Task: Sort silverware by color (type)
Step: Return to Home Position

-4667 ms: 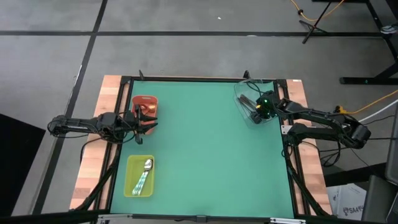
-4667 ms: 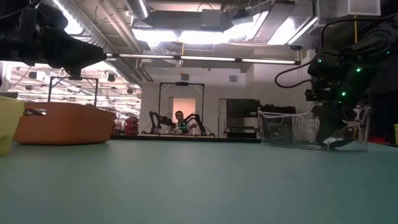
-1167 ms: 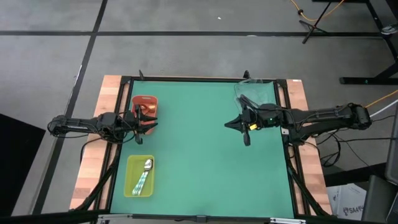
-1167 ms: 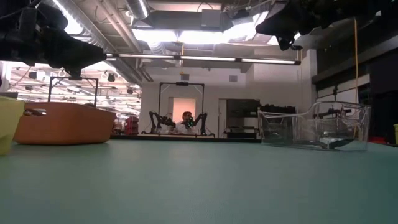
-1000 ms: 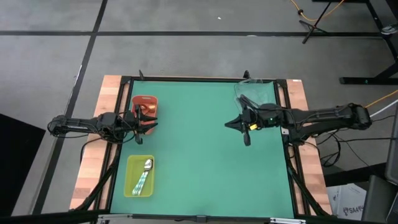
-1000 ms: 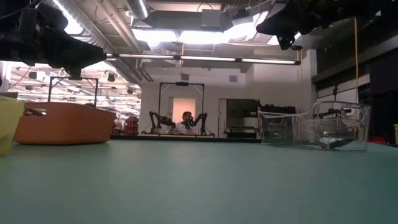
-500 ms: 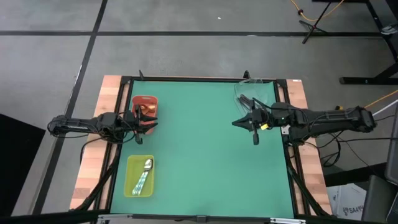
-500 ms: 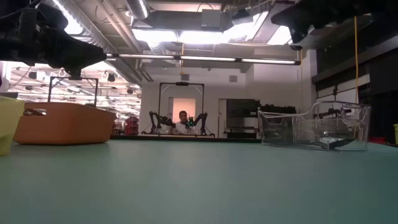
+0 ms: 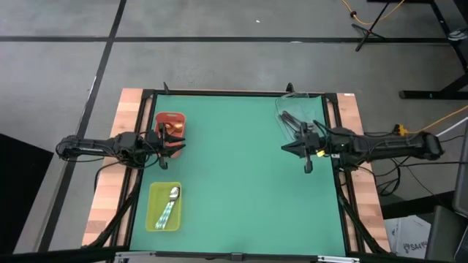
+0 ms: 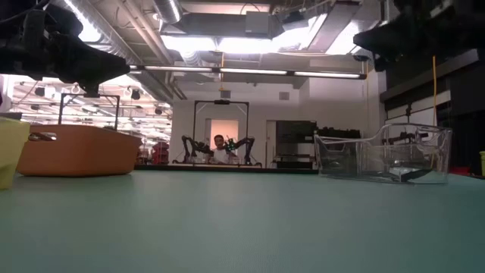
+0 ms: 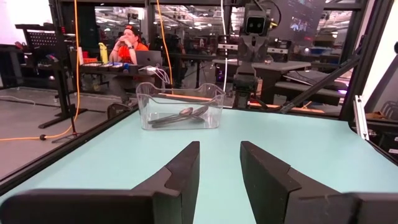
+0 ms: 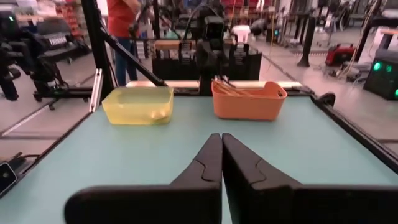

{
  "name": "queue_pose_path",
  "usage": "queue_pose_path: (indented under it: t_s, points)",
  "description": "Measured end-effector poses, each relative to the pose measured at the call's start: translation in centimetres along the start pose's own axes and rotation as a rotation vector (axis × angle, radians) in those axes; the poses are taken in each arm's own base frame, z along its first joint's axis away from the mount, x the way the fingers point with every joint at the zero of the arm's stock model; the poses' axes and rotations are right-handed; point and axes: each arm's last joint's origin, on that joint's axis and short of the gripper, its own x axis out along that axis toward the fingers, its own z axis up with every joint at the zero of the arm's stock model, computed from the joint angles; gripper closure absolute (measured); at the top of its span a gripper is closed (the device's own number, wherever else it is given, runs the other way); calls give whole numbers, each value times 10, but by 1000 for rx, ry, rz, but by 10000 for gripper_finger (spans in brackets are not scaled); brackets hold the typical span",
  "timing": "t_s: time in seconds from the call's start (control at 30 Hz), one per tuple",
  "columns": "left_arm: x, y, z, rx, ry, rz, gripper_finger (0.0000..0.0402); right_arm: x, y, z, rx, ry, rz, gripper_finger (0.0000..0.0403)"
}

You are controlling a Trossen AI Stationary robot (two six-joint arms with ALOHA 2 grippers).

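- Orange tray [image 12: 249, 107], left side of the green table [image 9: 241, 190], far end. It holds copper spoons [image 12: 231, 89]. Their thin handles run roughly along the tray's length, with the ends raised above the rim.
- Yellow-green tray [image 9: 153, 213], same side, nearer end, apart from the orange one. It holds mint-handled spoons [image 9: 169, 207]; I cannot read the count. Their long axis follows the tray's length with a slight slant. One silver bowl lies at the end toward the orange tray, and its handle points away from it.
- Clear tray [image 11: 149, 99], right side, far end. It holds dark spoons [image 11: 186, 113], lying flat side by side along the tray's length. From above, that axis runs on a diagonal to the table's edges.
- No silverware lies loose on the table surface in the high view.
- My left gripper [image 11: 219, 146] hovers at the near edge of the orange tray, pointing across the table. Its fingers are apart with nothing between them.
- My right gripper [image 12: 219, 135] is held well above the table, just beside the clear tray's near end, pointing toward the left side. Its fingers are pressed together and hold nothing.
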Motion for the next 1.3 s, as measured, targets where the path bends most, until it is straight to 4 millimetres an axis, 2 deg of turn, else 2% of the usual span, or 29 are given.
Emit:
queue_pose_path:
  t_s: [0.3, 0.5, 0.87, 1.3]
  points:
    - [0, 0, 0, 0, 0, 0, 292, -16, 1, -36, 89, -54, 2, 402]
    - [0, 0, 0, 0, 0, 0, 292, -26, 2, -49, 105, -109, 6, 402]
    - [0, 0, 0, 0, 0, 0, 292, -36, 2, -58, 103, -178, 9, 402]
    - [0, 0, 0, 0, 0, 0, 292, -43, 3, -63, 104, -146, 8, 402]
